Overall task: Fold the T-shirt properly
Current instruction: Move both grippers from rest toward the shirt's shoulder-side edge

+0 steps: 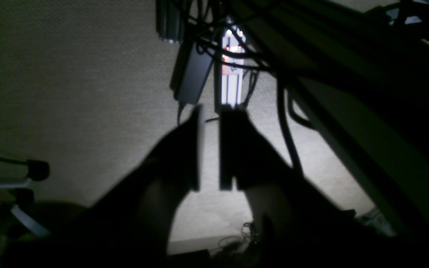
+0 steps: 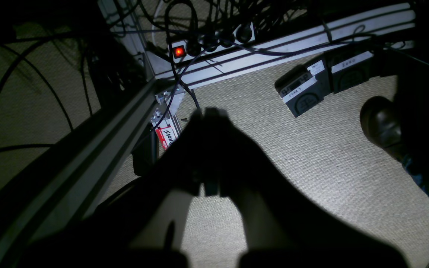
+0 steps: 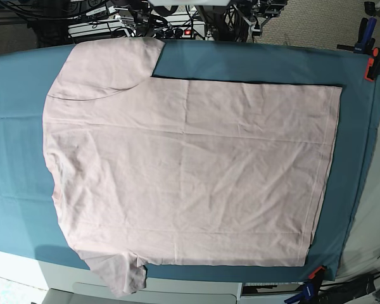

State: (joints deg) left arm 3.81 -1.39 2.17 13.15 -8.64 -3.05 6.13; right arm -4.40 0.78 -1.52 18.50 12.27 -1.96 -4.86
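Observation:
The T-shirt (image 3: 190, 171) lies spread flat on the teal table cloth (image 3: 253, 63), pale pink, with its plain side up. Its hem is at the right. One sleeve (image 3: 107, 63) reaches the far left corner and the other sleeve (image 3: 123, 278) droops over the near edge. Both grippers show at the far edge of the base view. Both wrist views look down at the carpet beside the table frame. My left gripper (image 1: 211, 111) has a narrow gap between its dark fingers and holds nothing. My right gripper (image 2: 209, 111) is shut and empty.
Orange clamps (image 3: 372, 63) (image 3: 315, 273) pin the cloth at the right corners. Below the table are a power strip with a red light (image 2: 179, 51), two foot pedals (image 2: 304, 93), a person's shoe (image 2: 380, 123), frame rails and many cables.

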